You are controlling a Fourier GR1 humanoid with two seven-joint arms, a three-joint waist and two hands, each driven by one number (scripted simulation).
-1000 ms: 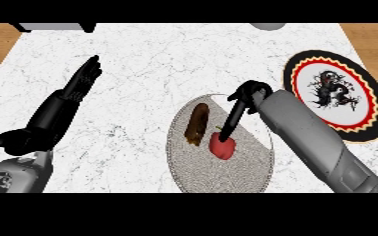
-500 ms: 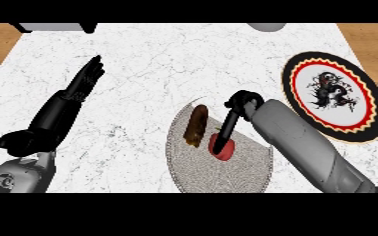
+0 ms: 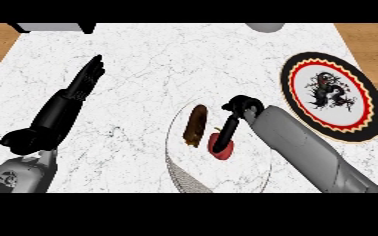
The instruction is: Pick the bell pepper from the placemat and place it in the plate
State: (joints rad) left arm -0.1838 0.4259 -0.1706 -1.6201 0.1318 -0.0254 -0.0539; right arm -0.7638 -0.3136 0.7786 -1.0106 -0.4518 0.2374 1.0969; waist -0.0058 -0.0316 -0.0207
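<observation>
A: Hand [image 3: 235,115] status, right side: it is lowered onto the bell pepper [image 3: 221,147], fingers reaching down over the top of the red fruit. Whether they actually close around it cannot be told from this view.

B: Location of the pepper?

A: On the placemat [image 3: 251,172], resting flat, just beside a brown item [image 3: 195,126] that lies to its left.

B: And the destination?

A: The plate [image 3: 328,94] sits on the surface [image 3: 162,70] to the right, apart from the placemat's edge.

B: Left hand [image 3: 70,100]?

A: Released, fingers straight, resting at the left of the view.

B: Failure risks?

A: Probable fault: the rounded pepper rolls or slips sideways if the fingers close off-centre. Secondary fault: the fingers nudge the brown item, since it lies so close.
</observation>
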